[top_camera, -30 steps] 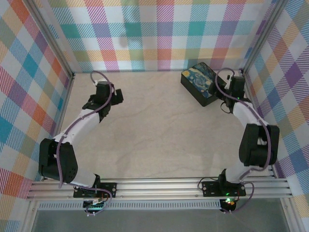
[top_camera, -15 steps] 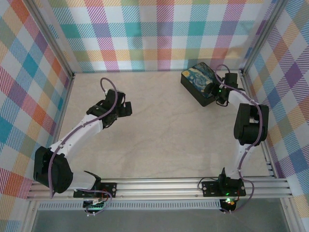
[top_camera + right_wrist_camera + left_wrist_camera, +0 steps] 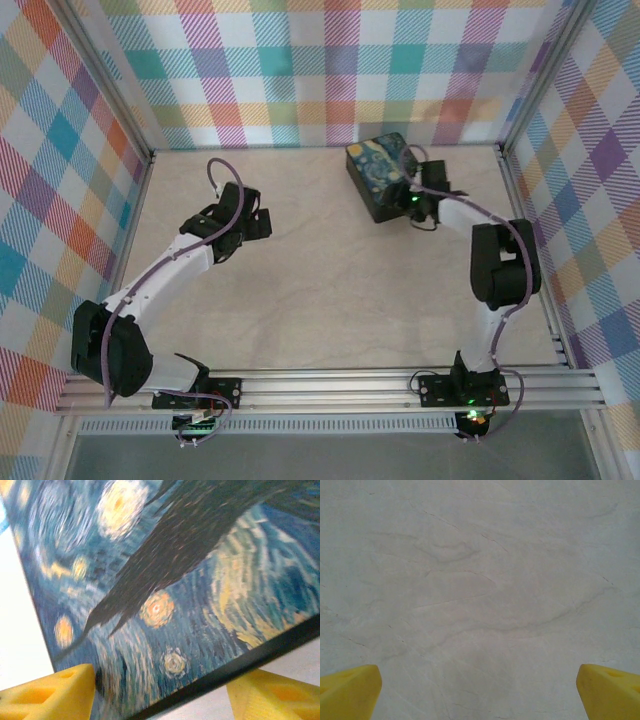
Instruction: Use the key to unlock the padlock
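At 1 o'clock on the desk [image 3: 330, 290], close to the back wall: box [image 3: 378, 178], turned askew, one corner toward 12 o'clock. On its lid, a print of a swirling night sky in blue with yellow orbs; dark sides below. In the right wrist view, the same print [image 3: 200, 580] up close: thick blue brush strokes, round yellow-orange lights, a tall dark flame-like shape slanting from 7 o'clock up to 1 o'clock. Too blurred to make out any lettering or brand there.

At 4 o'clock of the box, right hand [image 3: 403, 207], pressed in beside the box's dark side, a small green light glowing on the wrist. Seen from that wrist [image 3: 160, 680]: yellow fingers [image 3: 55, 692] spread to 7 and 5 o'clock, the box's black lower edge running between them. Cannot tell whether clenched on the box or merely set around it.

At 10 o'clock on the desk, left hand [image 3: 262, 222], well apart from the box. Released, jaws wide: from its wrist [image 3: 480, 685], yellow fingertips [image 3: 350, 690] at the two bottom corners, with pale, faintly veined desk [image 3: 480, 580] between and beyond.

Cannot tell where the padlock or the key lies
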`<action>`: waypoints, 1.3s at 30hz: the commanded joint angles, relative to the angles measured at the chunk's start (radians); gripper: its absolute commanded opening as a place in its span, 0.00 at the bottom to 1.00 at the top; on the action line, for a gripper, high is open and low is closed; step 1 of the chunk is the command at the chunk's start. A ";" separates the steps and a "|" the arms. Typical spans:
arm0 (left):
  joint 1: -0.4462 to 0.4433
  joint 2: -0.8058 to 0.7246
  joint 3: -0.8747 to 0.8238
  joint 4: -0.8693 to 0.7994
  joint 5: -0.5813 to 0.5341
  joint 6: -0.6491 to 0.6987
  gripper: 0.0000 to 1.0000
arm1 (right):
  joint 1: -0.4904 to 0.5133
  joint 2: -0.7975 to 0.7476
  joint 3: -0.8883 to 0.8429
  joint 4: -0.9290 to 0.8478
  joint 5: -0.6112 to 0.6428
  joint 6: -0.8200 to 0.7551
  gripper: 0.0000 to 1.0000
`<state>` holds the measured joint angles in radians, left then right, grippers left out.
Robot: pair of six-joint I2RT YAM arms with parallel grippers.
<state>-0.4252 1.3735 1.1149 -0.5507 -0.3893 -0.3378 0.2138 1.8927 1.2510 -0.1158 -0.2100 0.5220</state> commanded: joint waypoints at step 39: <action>0.136 -0.161 -0.137 -0.164 0.261 -0.129 1.00 | 0.350 0.049 0.107 -0.091 -0.027 0.032 0.66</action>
<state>-0.3237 1.2251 0.9844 -0.6628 -0.1200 -0.4545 0.4770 1.9549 1.3777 -0.2226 -0.2325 0.4957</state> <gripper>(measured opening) 0.995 0.657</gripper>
